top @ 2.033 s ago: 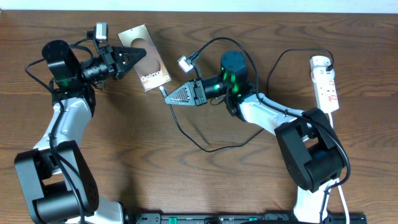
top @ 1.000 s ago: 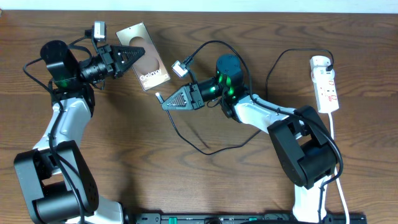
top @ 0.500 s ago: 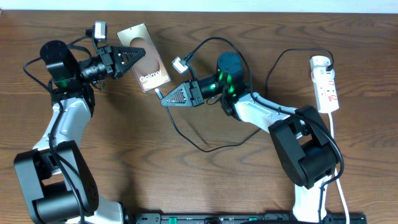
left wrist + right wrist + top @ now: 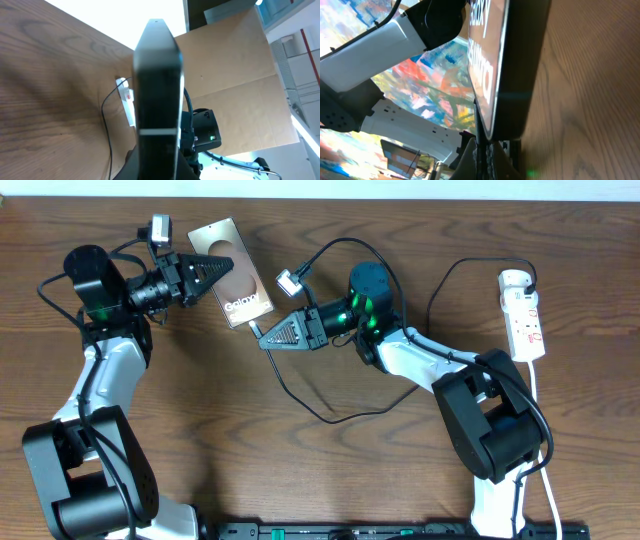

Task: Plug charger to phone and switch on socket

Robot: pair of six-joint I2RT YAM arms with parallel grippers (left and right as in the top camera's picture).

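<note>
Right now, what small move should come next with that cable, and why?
Probably the right gripper should nudge the charger tip into the phone's lower edge: the tip sits right at that edge, not visibly seated, and the left gripper clamps the phone steady.

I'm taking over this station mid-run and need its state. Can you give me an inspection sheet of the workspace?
Surface: brown wooden table, no spills or marks seen.
Job's things: phone lettering up, at the far left; socket at the right edge, switch state too small to tell.
Clutter: nothing seen.
Grippers: left gripper shut on the phone's side; right gripper shut on the charger tip, right at the phone's lower end; whether it is seated cannot be told.
Cables: charger loops loosely over the table to the socket's far end; white cord runs from the socket toward the near edge.
Surroundings: cardboard sheet beyond the table.
</note>
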